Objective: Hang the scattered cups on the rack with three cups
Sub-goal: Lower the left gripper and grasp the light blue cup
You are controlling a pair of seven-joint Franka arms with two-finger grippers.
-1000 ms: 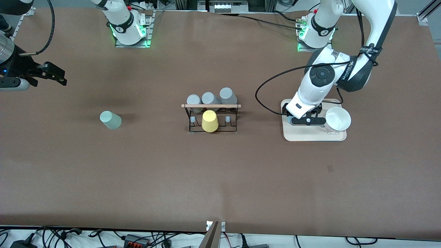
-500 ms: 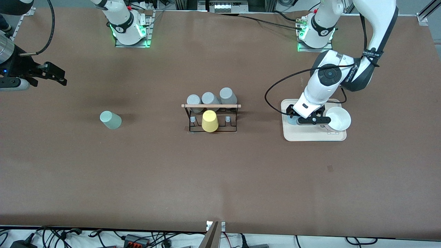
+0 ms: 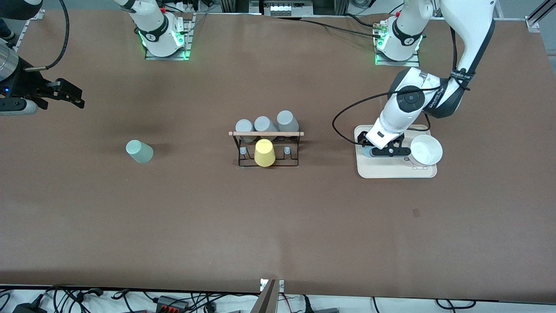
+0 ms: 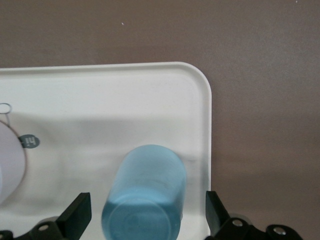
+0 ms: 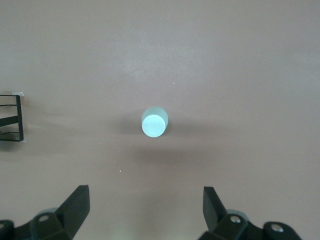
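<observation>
Fingers [image 4: 80, 212] astride blue cup [image 4: 145, 192], front-view hidden, on tray [image 4: 125, 95]

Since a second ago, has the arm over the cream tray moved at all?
Yes. The left gripper swung toward the white bowl, then partway back, ending over the tray.
</observation>
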